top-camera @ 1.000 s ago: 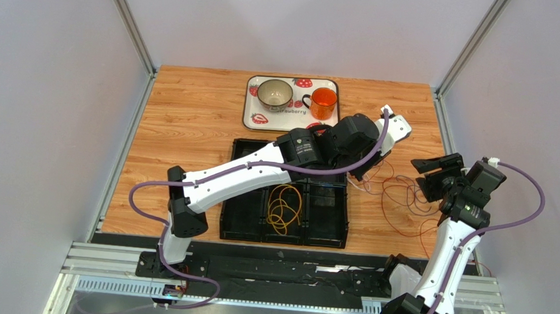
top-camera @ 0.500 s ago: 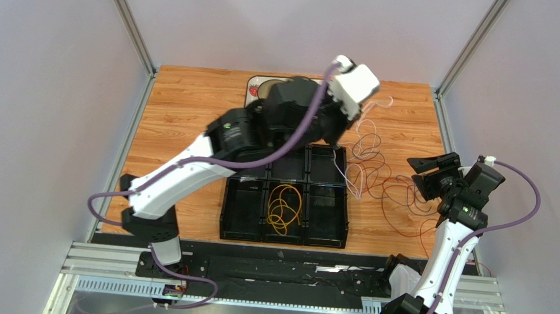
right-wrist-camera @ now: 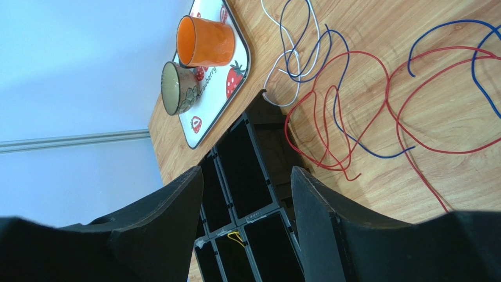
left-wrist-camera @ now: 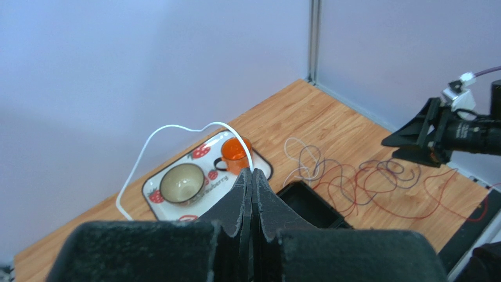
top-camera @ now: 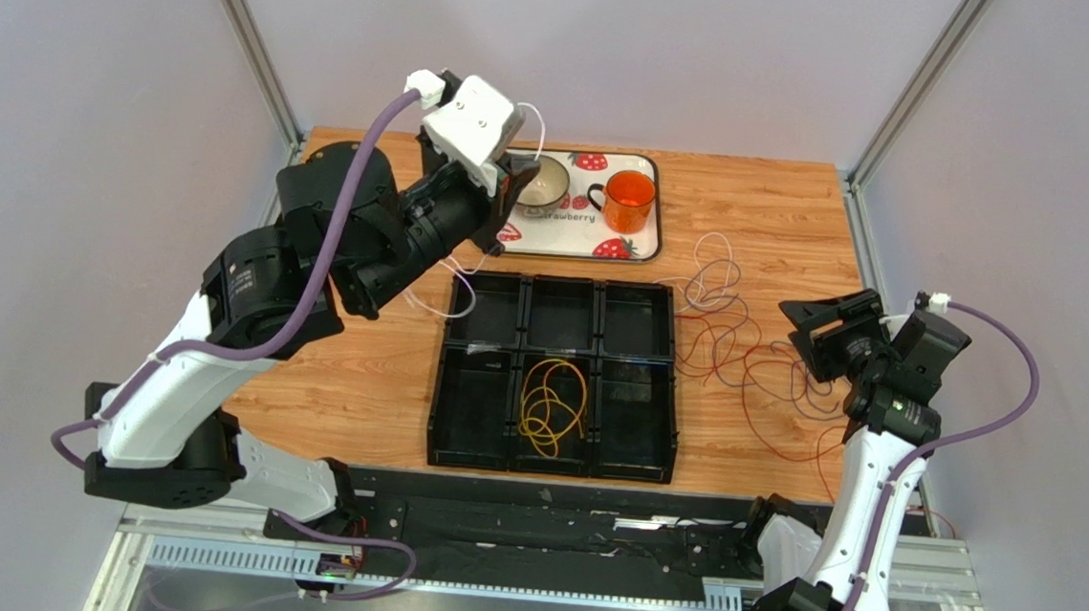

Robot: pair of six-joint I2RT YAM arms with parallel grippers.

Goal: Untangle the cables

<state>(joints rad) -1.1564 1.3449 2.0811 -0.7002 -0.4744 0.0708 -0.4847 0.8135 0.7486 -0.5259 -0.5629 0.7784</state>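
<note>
Left arm is lifted high over the bench's [top-camera: 781, 207] far-left part. Left pincer [left-wrist-camera: 251, 173]: fingers pressed together, clamped on a white cable [left-wrist-camera: 176, 125]. From the grip the cable arcs up in a loop and falls away toward the left. In the overhead view, more white line hangs under the arm, down to the far-left corner of the black divided bin [top-camera: 437, 399].

Right arm stands at the bench's right edge. Right pincer [right-wrist-camera: 247, 170]: fingers apart, nothing between them, aimed across the bench toward the bin.

Loose cables [top-camera: 729, 333]: red, blue and white-grey strands in overlapping loops on the wood. They lie between the bin's right side and the right edge. Some strands touch the bin's far-right corner, and the red loops trail toward the near-right corner. I cannot tell whether the clamped white cable runs back into this pile.

Yellow cable [top-camera: 554, 400]: coiled alone in the bin's near middle compartment.

Along the far edge: a strawberry-print tray [top-camera: 578, 218] carrying a bowl [left-wrist-camera: 182, 182] and, just beside it, an orange cup [left-wrist-camera: 234, 154].
</note>
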